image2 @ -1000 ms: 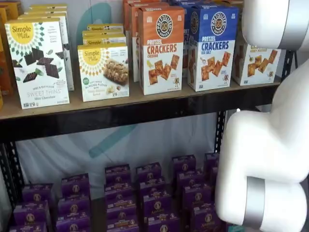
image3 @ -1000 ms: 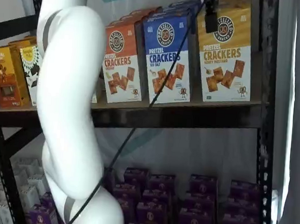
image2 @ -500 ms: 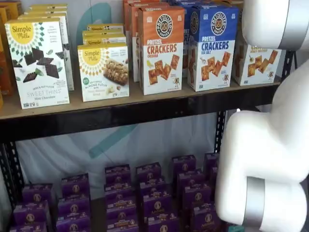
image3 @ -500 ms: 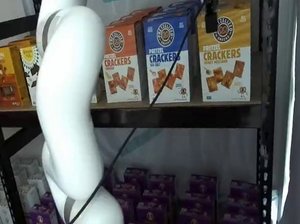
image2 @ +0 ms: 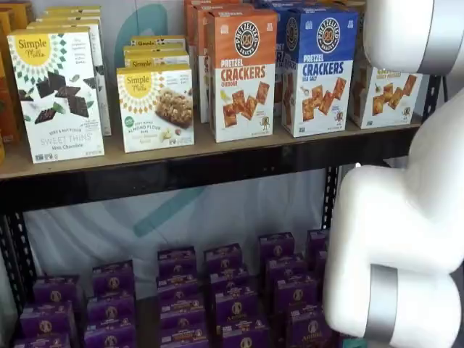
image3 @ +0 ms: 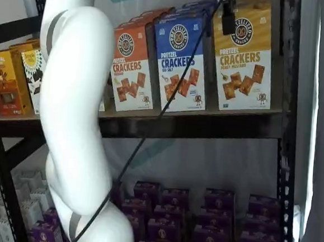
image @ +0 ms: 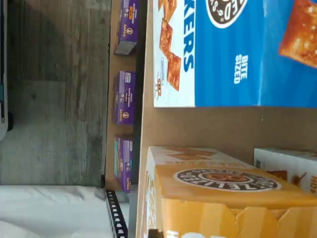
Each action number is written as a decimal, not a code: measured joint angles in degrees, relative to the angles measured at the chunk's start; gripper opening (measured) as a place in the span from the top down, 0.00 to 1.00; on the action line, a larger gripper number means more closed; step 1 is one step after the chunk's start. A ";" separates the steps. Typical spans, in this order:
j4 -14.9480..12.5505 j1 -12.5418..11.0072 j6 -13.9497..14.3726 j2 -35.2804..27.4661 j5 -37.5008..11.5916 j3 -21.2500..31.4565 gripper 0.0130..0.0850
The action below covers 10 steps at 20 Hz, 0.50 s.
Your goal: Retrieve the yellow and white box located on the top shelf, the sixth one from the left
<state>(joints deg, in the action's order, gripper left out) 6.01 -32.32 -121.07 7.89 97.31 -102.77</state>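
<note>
The yellow and white box (image3: 242,60) stands upright at the right end of the top shelf (image3: 206,127), next to the blue crackers carton (image3: 181,61). In a shelf view, black fingers of my gripper (image3: 228,18) hang from the view's top edge with a cable, in front of the box's yellow top. No gap or grip shows. In a shelf view the box (image2: 384,94) is half hidden behind my white arm (image2: 406,239). The wrist view shows the box's yellow top (image: 223,191) close up, beside the blue carton (image: 237,49).
An orange crackers carton (image2: 243,76) and Simple Mills boxes (image2: 58,94) also stand on the top shelf (image2: 181,156). Several purple boxes (image2: 181,290) fill the lower shelf. A black upright (image3: 283,108) stands just right of the yellow box. More yellow cartons (image: 285,168) stand behind it.
The arm has shifted only very slightly and the black fingers sit a touch higher. No box has moved.
</note>
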 joint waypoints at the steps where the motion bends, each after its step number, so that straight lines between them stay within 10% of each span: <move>1: 0.02 -0.07 -0.04 -0.05 0.10 -0.11 0.33; 10: 0.36 -0.82 -0.52 0.27 1.71 -0.64 0.33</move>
<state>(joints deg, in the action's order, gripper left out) 6.37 -33.14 -121.58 8.16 99.01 -103.41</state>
